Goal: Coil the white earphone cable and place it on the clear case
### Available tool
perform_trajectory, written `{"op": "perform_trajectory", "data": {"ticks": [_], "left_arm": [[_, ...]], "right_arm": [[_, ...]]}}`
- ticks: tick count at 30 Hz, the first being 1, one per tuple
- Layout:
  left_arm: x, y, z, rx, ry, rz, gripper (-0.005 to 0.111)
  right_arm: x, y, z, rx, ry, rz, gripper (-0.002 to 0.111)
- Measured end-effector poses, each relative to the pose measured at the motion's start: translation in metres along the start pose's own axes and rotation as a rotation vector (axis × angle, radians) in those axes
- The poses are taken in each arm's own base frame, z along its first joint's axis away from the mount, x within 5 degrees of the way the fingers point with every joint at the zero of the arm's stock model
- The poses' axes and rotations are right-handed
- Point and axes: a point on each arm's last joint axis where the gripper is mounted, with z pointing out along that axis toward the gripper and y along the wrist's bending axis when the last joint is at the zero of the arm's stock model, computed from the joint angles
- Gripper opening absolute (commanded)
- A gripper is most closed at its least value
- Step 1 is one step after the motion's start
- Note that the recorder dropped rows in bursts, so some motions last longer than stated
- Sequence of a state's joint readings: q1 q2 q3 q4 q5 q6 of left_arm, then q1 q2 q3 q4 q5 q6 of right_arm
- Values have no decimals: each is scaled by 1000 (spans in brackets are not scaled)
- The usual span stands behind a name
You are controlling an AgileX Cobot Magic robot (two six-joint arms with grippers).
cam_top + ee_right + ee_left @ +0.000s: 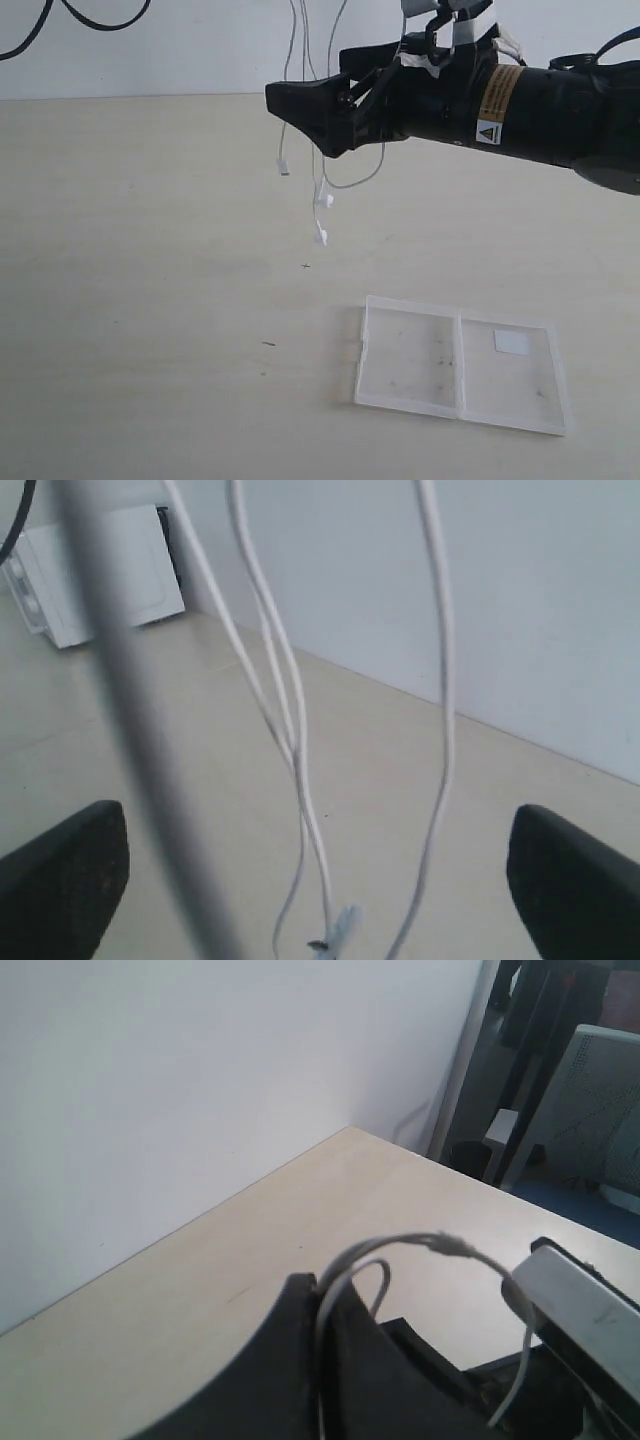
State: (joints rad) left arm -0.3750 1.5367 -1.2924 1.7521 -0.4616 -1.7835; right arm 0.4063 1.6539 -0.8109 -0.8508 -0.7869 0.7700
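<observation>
The white earphone cable [312, 165] hangs in several strands from above the exterior view. Its two earbuds [324, 200] and a small end piece [284, 166] dangle over the table. My right gripper [300, 108] reaches in from the right at the strands' height. It is open, and the cable [300, 780] hangs between its wide-apart fingers [570, 880]. My left gripper [325, 1295] is out of the exterior view and is shut on a loop of the cable [400, 1244]. The clear case [410, 362] lies open and flat on the table, below and right of the earbuds, with a white sticker [513, 343].
Thick black robot cables [90, 18] hang at the top left. A white wall runs behind the table. A white box [90, 570] stands past the table's far corner. A grey bar [585, 1305] sits close beside the left gripper.
</observation>
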Motion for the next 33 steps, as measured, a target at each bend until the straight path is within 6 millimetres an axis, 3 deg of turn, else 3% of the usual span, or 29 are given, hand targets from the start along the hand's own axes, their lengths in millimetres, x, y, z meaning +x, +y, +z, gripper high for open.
{"op": "perform_trajectory", "data": {"ticks": [7, 17, 22, 27, 33], "left_arm": [[0, 0, 0, 0, 0, -3, 0], [0, 1, 0, -9, -2, -12, 0], [-1, 3, 0, -31, -7, -33, 0], [-2, 7, 0, -79, -20, -85, 0], [-3, 12, -1, -139, -42, -153, 0]], "right_arm": [[-9, 1, 4, -16, -28, 16, 97], [-4, 3, 4, -36, 29, 356, 97], [-6, 8, -1, -72, 82, 310, 97], [-30, 21, -18, -84, 59, 214, 97], [-57, 28, -50, 86, 97, 82, 97]]}}
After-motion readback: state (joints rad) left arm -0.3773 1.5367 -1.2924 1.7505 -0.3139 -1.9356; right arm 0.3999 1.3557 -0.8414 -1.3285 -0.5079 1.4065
